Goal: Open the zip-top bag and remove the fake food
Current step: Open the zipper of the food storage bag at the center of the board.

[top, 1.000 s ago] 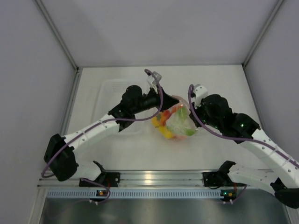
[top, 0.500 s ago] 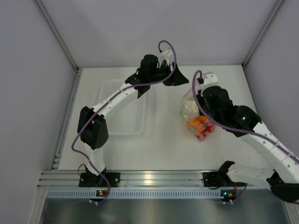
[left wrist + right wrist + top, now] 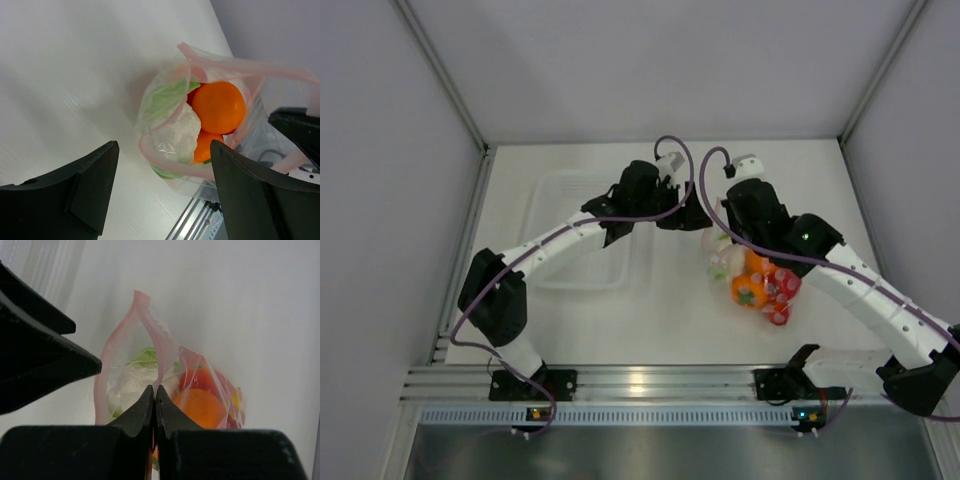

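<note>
The zip-top bag (image 3: 752, 280) hangs above the table at centre right, its pink-rimmed mouth (image 3: 165, 160) spread open. My right gripper (image 3: 154, 388) is shut on one pink lip of the bag (image 3: 150, 335) and holds it up; from above, that gripper (image 3: 718, 240) sits at the bag's top. The fake food is inside: an orange (image 3: 218, 107), white cauliflower (image 3: 176, 136), red and orange pieces (image 3: 765, 290). My left gripper (image 3: 165, 190) is open and faces the mouth with nothing between its fingers. From above it (image 3: 692, 212) is just left of the bag.
A rigid clear tray (image 3: 570, 245) lies on the table at left, under the left arm. The aluminium rail (image 3: 640, 380) runs along the near edge. White walls close the table on three sides. The left gripper's black fingers (image 3: 40, 360) fill the left of the right wrist view.
My left gripper let go of the bag and opened, swung up to the back, then came back beside the mouth. The right gripper carried the bag to the right.
</note>
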### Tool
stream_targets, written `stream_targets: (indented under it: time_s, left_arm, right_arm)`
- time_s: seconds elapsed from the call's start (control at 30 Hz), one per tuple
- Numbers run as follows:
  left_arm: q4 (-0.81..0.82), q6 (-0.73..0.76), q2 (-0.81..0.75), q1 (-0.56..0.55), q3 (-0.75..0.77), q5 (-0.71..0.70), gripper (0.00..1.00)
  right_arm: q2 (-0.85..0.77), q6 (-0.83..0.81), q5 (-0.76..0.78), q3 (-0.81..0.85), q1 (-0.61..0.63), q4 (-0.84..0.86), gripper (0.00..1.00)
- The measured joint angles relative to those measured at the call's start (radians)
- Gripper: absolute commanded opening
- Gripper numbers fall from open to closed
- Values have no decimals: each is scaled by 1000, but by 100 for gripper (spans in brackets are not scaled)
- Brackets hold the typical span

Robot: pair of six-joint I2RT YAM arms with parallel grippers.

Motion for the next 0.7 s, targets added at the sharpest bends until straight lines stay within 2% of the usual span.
stream_targets:
  time_s: [0.17,0.27,0.4,0.47,0.63,0.7]
  left_arm:
    - [49,7,-63,-24,-92,2,80]
    - [100,-14,-56,-23,-156,21,80]
    - [123,-36,-18,-23,-168,10,78]
    - [137,-48,-1,-23,-168,2,71]
    - [196,-100,45,-23,-167,17,61]
    - [209,-119,68,-25,-167,26,46]
  right_arm:
    - [-7,1,-35,-32,-23,46,0]
    - [-12,2,-68,-56,-44,70,0]
    - [-31,1,-116,-81,-51,98,0]
    - [-45,1,-137,-88,-51,108,0]
    - [-74,0,-166,-97,-53,116,0]
    - [-78,-1,-174,-102,-53,119,0]
